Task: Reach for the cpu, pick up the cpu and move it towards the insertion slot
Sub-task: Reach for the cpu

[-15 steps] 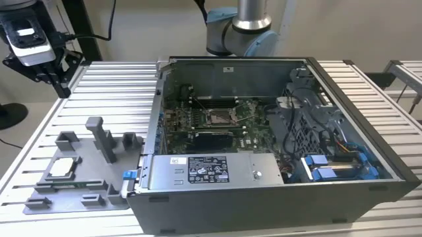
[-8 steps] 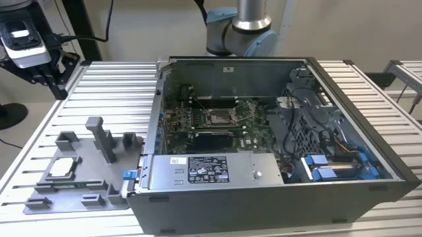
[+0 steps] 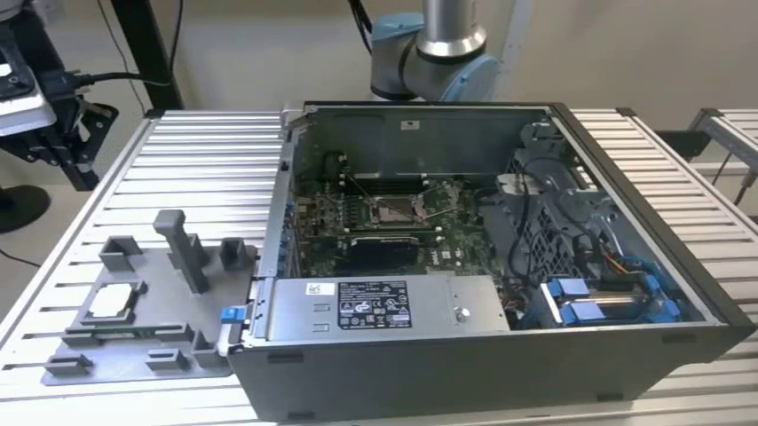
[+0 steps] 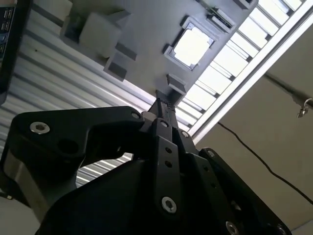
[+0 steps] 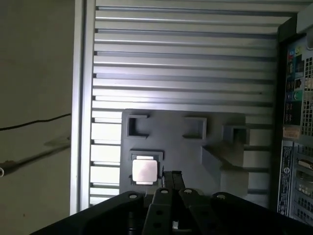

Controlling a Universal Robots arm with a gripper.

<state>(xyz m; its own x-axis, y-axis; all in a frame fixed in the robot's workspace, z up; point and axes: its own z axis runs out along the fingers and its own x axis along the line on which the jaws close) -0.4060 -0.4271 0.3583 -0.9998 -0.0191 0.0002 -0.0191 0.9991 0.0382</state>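
First wrist view: claw (image 5: 172,177) closed, empty; cpu (image 5: 145,171) lying in grey fixture (image 5: 181,152) recess, near tips, not touching.

In the first wrist view the end effector (image 5: 171,175) covers one edge of the grey fixture plate (image 5: 176,147), and the computer case (image 5: 296,122) is cut off.

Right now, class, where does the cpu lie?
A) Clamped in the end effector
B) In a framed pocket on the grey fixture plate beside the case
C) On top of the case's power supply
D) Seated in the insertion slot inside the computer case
B: in the first wrist view the pale cpu sits in its pocket on the grey fixture plate, outside the computer case, and the end effector is apart from it.
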